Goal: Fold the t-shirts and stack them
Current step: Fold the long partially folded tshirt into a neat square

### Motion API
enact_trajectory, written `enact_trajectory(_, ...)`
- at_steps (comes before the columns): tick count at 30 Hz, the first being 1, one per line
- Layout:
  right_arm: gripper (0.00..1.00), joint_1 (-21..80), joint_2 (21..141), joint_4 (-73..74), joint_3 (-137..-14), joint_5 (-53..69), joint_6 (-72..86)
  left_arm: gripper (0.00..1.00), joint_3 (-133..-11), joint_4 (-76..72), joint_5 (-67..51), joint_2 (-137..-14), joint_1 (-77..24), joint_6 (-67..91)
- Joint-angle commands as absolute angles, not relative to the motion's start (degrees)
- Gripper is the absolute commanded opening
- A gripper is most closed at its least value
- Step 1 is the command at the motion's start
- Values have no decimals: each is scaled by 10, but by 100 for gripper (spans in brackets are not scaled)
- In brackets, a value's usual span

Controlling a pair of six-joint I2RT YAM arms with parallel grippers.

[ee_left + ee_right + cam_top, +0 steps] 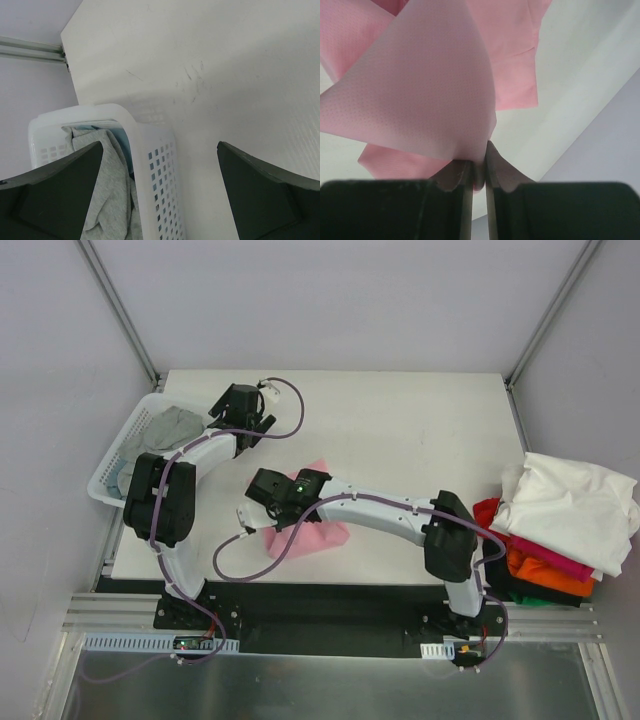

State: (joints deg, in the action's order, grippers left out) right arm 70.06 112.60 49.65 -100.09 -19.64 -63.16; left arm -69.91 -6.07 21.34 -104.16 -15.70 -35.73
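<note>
Right end effector (479, 167) pinches pink t-shirt (420, 90); finely dotted, seemingly knit cloth.

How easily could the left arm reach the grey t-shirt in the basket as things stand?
Probably yes. The left gripper is open and empty, close by the white basket, and the grey t-shirt lies on top inside it, uncovered. Nothing stands between them but the basket's wall.

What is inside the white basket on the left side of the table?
A crumpled grey t-shirt fills most of the white basket, with a strip of light blue cloth beside it. Anything beneath them is covered and cannot be seen.
</note>
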Motion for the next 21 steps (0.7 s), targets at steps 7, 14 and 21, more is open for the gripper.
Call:
enact_trajectory(7, 51, 651, 1163, 437, -1056, -203, -696, 99, -707, -76, 224, -1042, -157, -368)
enact_trajectory(14, 78, 628, 1196, 389, -1077, -228, -717, 99, -703, -85, 233, -1035, -157, -374)
enact_trajectory(21, 93, 614, 1224, 347, -1110, -253, -715, 100, -699, -126, 271, -1034, -155, -402)
